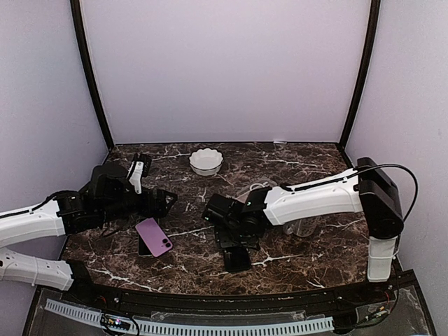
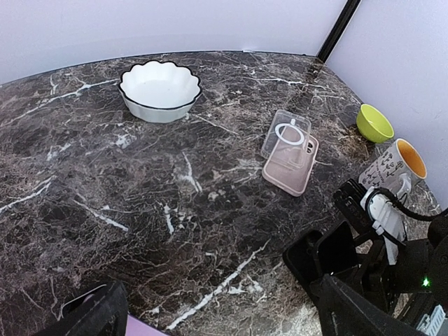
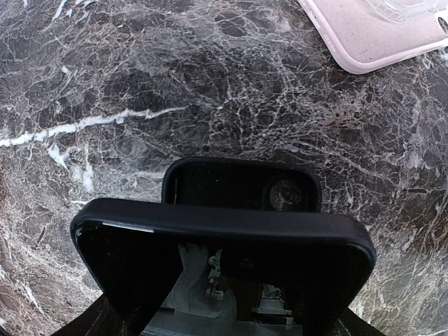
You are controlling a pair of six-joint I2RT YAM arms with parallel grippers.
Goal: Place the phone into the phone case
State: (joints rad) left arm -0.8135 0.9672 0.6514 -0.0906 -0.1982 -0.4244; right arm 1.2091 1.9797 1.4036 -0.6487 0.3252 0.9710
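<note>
Right gripper (image 1: pixel 235 241) clamped on the black phone (image 3: pixel 224 227), likely rigid and slick: hold its side edges, case (image 3: pixel 241 183) just ahead

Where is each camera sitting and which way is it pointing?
Top external: above, behind the bases, looking down on the marble table; left arm and right arm show.
Left wrist: low, facing the white bowl and pink case; its open fingers at the bottom.
Right wrist: steeply down on the black case; gripped black slab fills the foreground.
Shared: both wrist views catch the pink case.
</note>
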